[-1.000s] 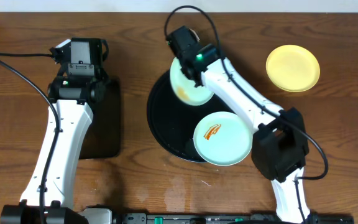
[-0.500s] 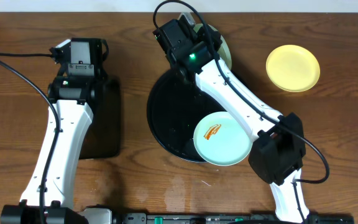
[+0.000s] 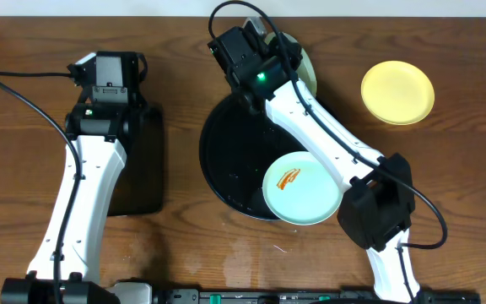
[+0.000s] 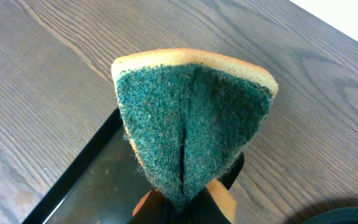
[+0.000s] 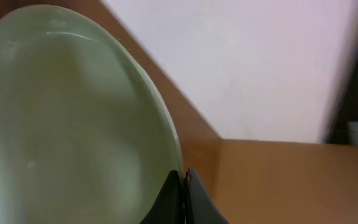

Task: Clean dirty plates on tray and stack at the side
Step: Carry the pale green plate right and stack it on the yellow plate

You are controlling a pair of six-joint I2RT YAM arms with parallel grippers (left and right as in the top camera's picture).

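Observation:
My right gripper (image 5: 183,184) is shut on the rim of a pale mint plate (image 5: 61,118) and holds it tilted on edge in the air. In the overhead view this gripper (image 3: 245,52) is over the far rim of the round black tray (image 3: 226,160), and the held plate (image 3: 305,66) shows partly behind the arm. A second mint plate (image 3: 302,187) with an orange smear lies on the tray's near right. The pale yellow plate (image 3: 397,91) lies on the table at the right. My left gripper (image 4: 185,200) is shut on a green and yellow sponge (image 4: 191,118).
A rectangular black tray (image 3: 142,160) lies under my left arm, which ends at the far left (image 3: 110,69); its corner also shows in the left wrist view (image 4: 79,180). A black cable loops above the right wrist. A white wall stands behind the table.
My right gripper has raised the mint plate it was already holding, moved it to the far rim and tilted it on edge. The left arm has not moved.

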